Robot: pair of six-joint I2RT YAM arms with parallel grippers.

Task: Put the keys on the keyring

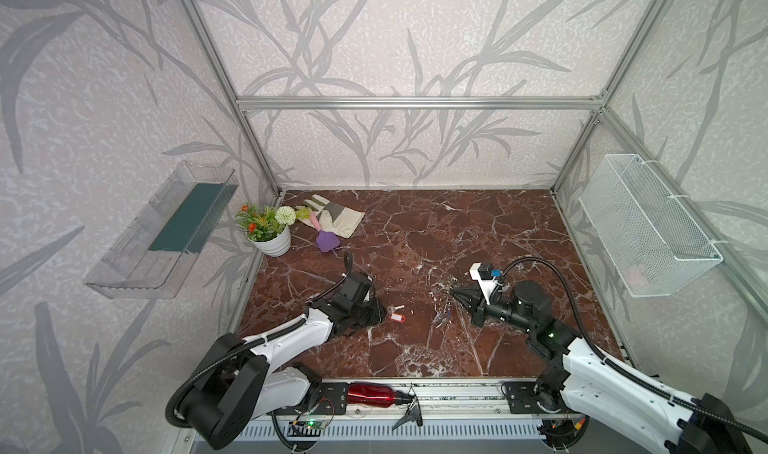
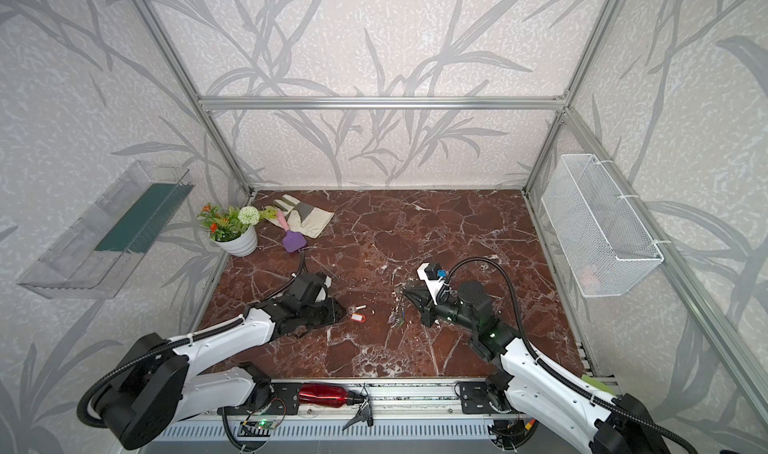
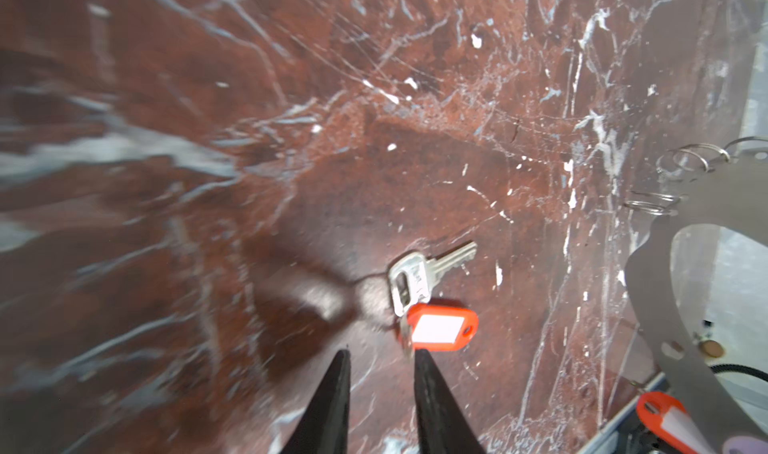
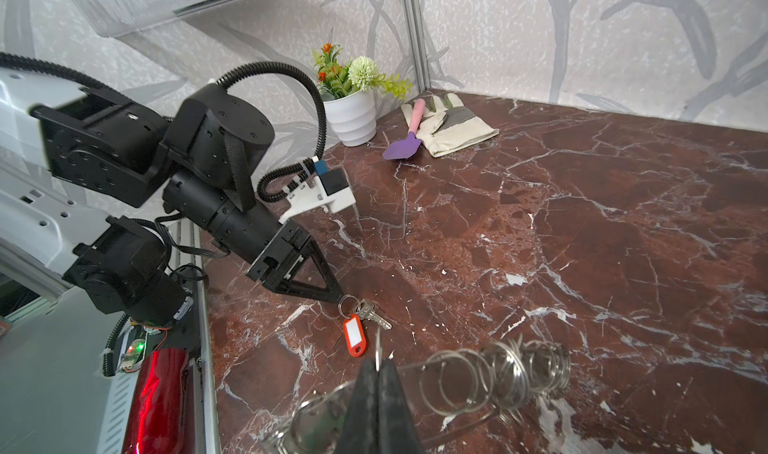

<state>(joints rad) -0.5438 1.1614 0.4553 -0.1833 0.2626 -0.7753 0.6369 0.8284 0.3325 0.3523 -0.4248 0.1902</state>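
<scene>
A silvery key with a red-orange tag on a small ring lies flat on the marble table, seen in both top views. My left gripper is open just short of it, with nothing between its fingers. In the right wrist view that gripper's tip is at the key's ring, by the key. My right gripper is shut on the thin edge of the keyring and holds it above the table. The keyring's grey plate carries several split rings, and a second red-orange tag hangs from it.
A white flower pot, a work glove and a purple trowel lie at the back left. A red bottle rests on the front rail. A wire basket and a clear shelf hang on the side walls.
</scene>
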